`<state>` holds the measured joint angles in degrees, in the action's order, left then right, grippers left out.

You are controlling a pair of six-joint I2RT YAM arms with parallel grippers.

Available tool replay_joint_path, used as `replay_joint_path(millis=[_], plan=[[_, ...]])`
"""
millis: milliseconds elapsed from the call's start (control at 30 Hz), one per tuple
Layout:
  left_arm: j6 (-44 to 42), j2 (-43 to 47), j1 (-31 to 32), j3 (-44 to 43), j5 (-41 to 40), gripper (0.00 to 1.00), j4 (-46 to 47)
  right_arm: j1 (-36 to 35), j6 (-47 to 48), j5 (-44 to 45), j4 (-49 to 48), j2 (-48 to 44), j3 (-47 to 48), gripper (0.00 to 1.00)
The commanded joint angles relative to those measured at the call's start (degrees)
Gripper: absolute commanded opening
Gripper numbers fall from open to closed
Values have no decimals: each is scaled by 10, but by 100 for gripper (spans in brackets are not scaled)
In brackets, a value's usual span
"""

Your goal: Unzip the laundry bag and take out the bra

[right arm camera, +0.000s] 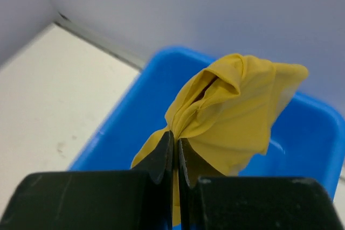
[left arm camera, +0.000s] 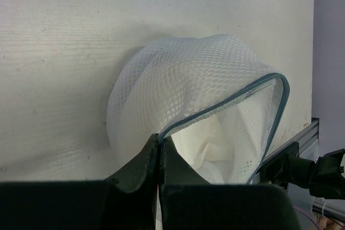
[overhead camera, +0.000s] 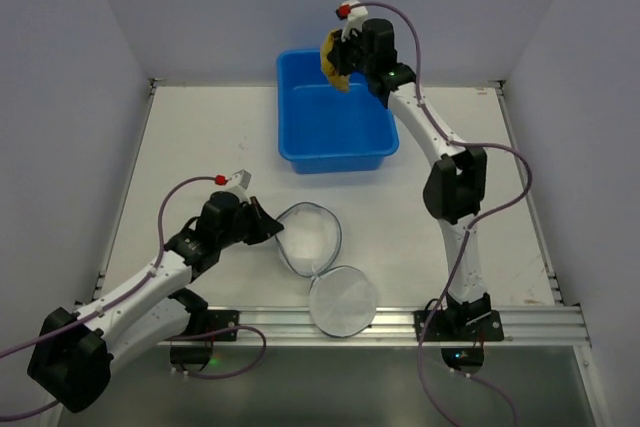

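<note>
Holding the soft mustard-yellow fabric bra [right arm camera: 232, 117] above the blue plastic tub [overhead camera: 340, 159], the right gripper [right arm camera: 174, 138] is clenched on a fold of the cloth

At the far side of the white table [overhead camera: 200, 137] the garment hangs bunched from the pinched jaws, over the tub's far half and clear of its floor. Nearer the arm bases, the small white semi-transparent mesh laundry bag [left arm camera: 178, 84] lies on the table with its mouth gaping. Its flat circular end panel [overhead camera: 343, 299] is flopped open toward the metal rail [overhead camera: 520, 325]. The left gripper [left arm camera: 160, 143] is squeezed tight on the dark zip edge of the bag's rim, and the bag's inside shows only pale mesh
</note>
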<state>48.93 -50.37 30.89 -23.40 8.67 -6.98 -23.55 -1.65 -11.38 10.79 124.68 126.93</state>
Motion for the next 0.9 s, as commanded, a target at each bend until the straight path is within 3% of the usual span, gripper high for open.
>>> replay_joint_path(millis=[0, 67, 100, 167, 200, 300, 433, 633, 767, 867], plan=[[-2, -4, 3, -18, 2, 0, 7, 2, 53, 41, 71, 74, 78, 0], [-8, -8, 4, -17, 3, 0, 8, 3, 58, 48, 71, 100, 82, 0], [-9, -10, 3, -17, 2, 0, 8, 2, 56, 50, 71, 115, 81, 6], [-9, -11, 3, -14, 2, 0, 12, 3, 53, 42, 67, 120, 70, 26], [-9, -14, 3, -13, 2, 0, 14, 1, 48, 35, 59, 112, 53, 43], [-10, -21, 3, -11, 4, 0, 18, -6, 38, 15, 47, 60, 11, 65], [-11, -21, 3, -12, -1, 0, 18, -29, 31, 6, 21, -60, -78, 82], [-11, -9, 3, -20, -21, 0, 4, -110, -19, 10, 1, -272, -305, 84], [-16, 4, 3, -26, -36, 0, -19, -179, -101, 1, -32, -373, -490, 83], [-24, 16, 3, -38, -69, 0, -51, -240, -137, -4, -42, -415, -575, 82]])
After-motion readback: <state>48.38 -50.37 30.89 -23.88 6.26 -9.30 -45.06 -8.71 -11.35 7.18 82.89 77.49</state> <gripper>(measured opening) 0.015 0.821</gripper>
